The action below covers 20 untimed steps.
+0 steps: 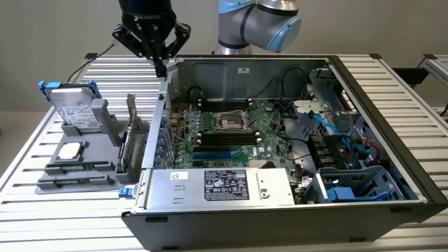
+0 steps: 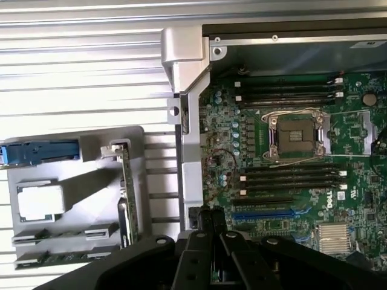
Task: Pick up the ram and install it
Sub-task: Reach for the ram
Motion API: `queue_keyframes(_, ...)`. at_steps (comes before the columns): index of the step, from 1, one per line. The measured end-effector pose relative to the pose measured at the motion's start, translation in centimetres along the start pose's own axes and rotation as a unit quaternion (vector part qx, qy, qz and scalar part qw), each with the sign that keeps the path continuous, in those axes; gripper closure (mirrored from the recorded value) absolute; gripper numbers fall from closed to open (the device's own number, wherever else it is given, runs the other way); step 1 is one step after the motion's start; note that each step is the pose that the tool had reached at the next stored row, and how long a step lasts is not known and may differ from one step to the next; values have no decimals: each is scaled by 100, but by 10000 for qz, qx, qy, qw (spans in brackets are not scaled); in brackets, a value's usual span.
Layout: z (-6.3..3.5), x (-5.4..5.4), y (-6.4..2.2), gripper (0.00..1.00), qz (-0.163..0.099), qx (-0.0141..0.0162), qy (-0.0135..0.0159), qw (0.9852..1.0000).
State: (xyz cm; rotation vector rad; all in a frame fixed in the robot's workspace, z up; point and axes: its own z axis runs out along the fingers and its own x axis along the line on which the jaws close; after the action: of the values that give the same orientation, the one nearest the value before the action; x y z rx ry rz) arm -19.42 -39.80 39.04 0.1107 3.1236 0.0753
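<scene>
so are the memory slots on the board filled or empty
Empty: the black memory slots beside the cpu socket show bare channels, nothing seated in them.

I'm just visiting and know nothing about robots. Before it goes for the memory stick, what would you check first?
1. The gripper is empty: ok, nothing in it.
2. Its jaws are open for a grab: not ok, they are shut.
3. The ram is ready: ok, it lies uncovered in the gray holder.
4. The gripper is at the ram: not ok, it hangs above the case wall, apart from the holder.
5. The memory slots on the exposed motherboard are free: ok, they look empty.
6. The slot latches are open: cannot tell.
</scene>
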Motion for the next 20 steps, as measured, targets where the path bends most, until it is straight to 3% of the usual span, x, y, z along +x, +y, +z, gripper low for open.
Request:
queue_keyframes(3, 7, 137, -10, 90, 2, 1, 17, 10000)
queue_keyframes(8, 21, 361, -27, 90, 4, 5, 78, 10000)
queue_keyframes(13, 46, 591, -44, 90, 10, 13, 184, 9998)
queue_keyframes(17, 78, 737, -57, 90, 15, 23, 300, 9995)
queue_keyframes(20, 117, 840, -68, 90, 13, 25, 312, 9995)
